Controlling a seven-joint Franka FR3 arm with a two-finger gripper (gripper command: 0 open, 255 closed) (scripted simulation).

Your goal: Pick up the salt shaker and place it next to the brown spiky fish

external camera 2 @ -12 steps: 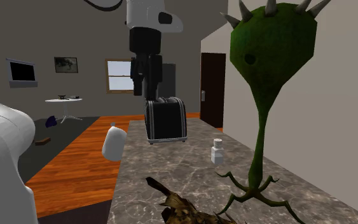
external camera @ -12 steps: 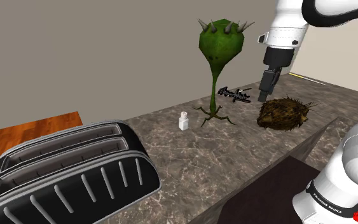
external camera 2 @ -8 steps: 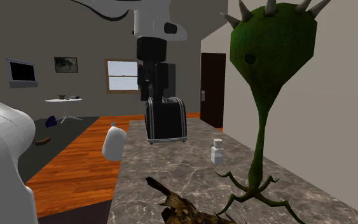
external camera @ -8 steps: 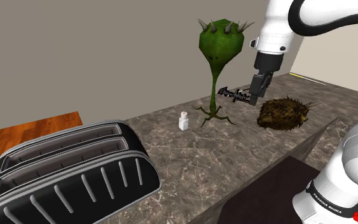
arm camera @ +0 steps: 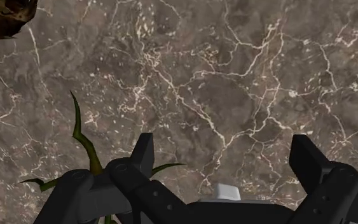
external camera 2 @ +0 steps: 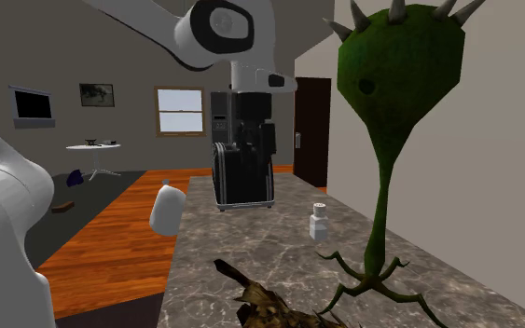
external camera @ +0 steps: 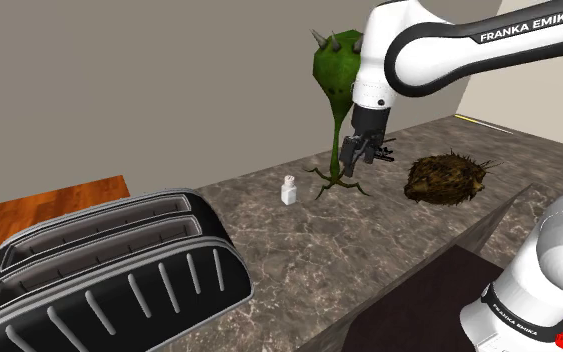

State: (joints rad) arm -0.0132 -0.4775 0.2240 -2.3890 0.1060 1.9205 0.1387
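Leftward since the earlier frame, the end effector (external camera: pixel 352 167) has swung from above the brown spiky fish (external camera: pixel 445 178) to the green plant (external camera: pixel 335 72), fingers apart and empty. On the bench (external camera: pixel 299 250), the small white salt shaker (external camera: pixel 289 189) stands upright just left of the plant's roots, long axis vertical, cap up. It looks light, rigid and smooth, probably best pinched across its body below the cap.

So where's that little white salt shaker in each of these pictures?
Shoulder view: salt shaker at centre, just left of the green spiky plant's roots.
Second exterior view: salt shaker right of centre, beyond the plant, before the toaster.
Wrist view: probably the pale cap low between the open fingers.
Shared landmark: the plant.
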